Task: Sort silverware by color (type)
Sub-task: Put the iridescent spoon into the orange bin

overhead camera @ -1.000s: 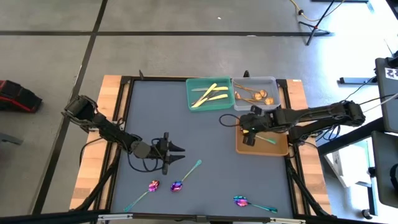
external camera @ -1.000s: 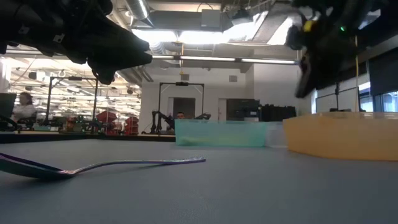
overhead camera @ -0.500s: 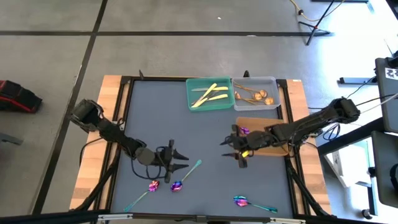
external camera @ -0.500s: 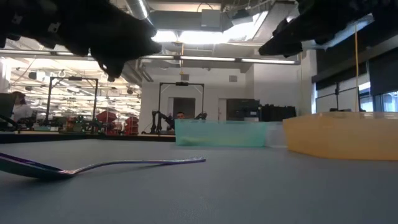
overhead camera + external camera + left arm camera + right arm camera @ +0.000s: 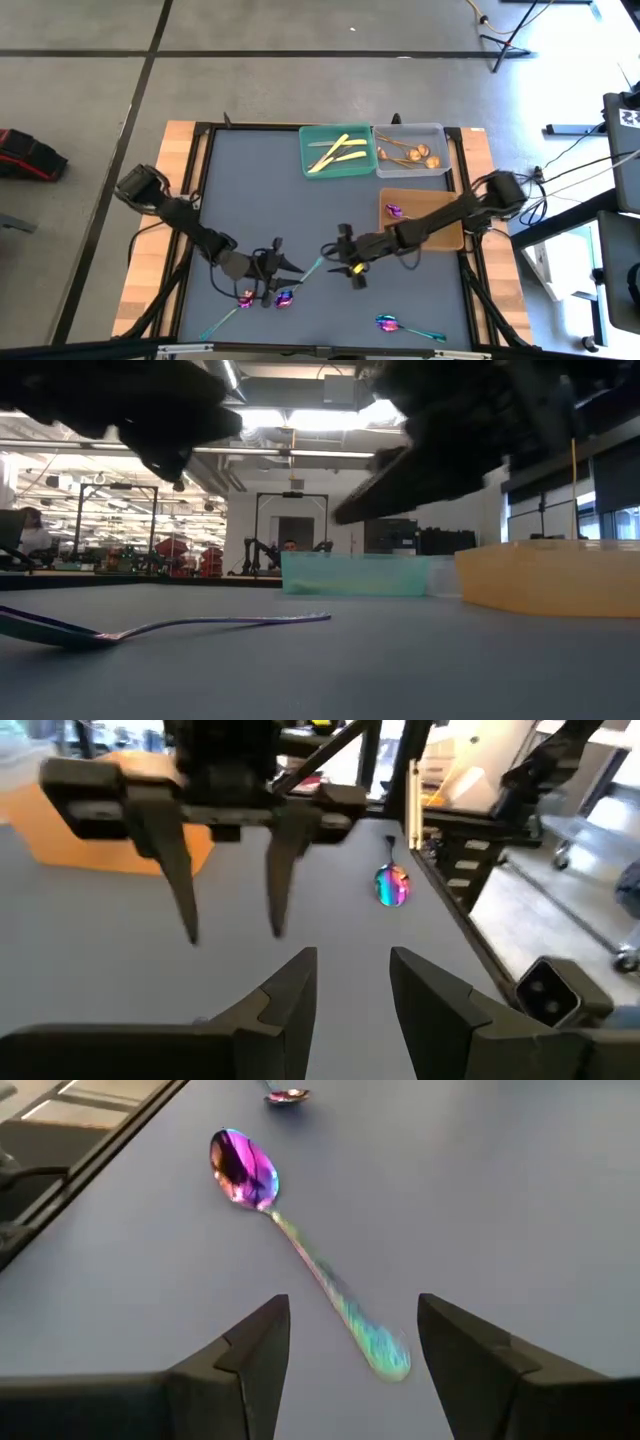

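Three iridescent purple-blue spoons lie flat on the mat. One point(image 5: 300, 282) has its bowl point(image 5: 243, 1167) toward the near edge, a second point(image 5: 246, 298) is to its left, and a third point(image 5: 390, 323) is near the near edge. A fourth spoon point(image 5: 393, 210) lies in the orange tray point(image 5: 445, 238). Yellow-gold knives point(image 5: 335, 152) fill the green tray, and copper spoons point(image 5: 410, 153) fill the grey tray. My right gripper point(image 5: 350, 1345) is open, its fingers on either side of the first spoon's handle end point(image 5: 385, 1355). My left gripper point(image 5: 283, 270) is open above that spoon's bowl end, facing the right gripper.
The green tray point(image 5: 308, 165) and grey tray point(image 5: 442, 150) stand side by side at the table's far edge, with the orange tray at the right edge. Bare mat stretches between the trays and the spoons. Both grippers face each other closely at the table's middle.
My right gripper has swung away from the orange tray toward the table's left and near side, ending low over the first spoon's handle end. A spoon now shows lying in the orange tray. My left gripper has moved a little toward the near edge.
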Available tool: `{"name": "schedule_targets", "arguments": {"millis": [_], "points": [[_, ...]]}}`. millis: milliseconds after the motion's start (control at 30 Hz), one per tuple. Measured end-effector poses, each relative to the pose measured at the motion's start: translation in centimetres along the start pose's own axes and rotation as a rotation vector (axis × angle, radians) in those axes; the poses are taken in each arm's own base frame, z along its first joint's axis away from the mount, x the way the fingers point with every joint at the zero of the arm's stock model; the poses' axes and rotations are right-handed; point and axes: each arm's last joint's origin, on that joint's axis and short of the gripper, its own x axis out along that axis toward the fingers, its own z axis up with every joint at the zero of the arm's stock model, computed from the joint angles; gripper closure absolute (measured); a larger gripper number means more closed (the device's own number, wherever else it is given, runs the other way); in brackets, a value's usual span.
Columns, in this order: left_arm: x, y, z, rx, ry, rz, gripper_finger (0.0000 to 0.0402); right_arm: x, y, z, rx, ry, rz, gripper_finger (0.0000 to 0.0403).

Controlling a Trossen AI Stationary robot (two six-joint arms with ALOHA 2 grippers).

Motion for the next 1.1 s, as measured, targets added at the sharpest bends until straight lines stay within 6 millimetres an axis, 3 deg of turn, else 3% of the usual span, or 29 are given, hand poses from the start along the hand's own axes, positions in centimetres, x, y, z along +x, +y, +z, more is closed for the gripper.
{"name": "schedule_targets", "arguments": {"millis": [300,633,800,900,1100], "points": [[-2.5,-1.5,1.0,0.057,-0.029,0.128,0.0278,5.6,0.5,1.6,-0.045,-0.005,0.043,0.0196],[-3.0,-1.8,1.1,0.081,-0.059,0.197,0.0278,10.3,0.7,0.5,-0.041,0.026,0.047,0.0196],[-3.0,-1.8,1.1,0.085,-0.049,0.181,0.0278,11.5,0.8,-0.1,-0.04,0.036,0.075,0.02],[-3.0,-1.8,1.0,0.091,-0.039,0.177,0.0278,11.7,0.7,-0.3,-0.034,0.043,0.124,0.0226],[-3.0,-1.8,1.0,0.086,-0.039,0.175,0.0278,12.0,0.1,-0.9,-0.026,0.059,0.144,0.0332]]}}
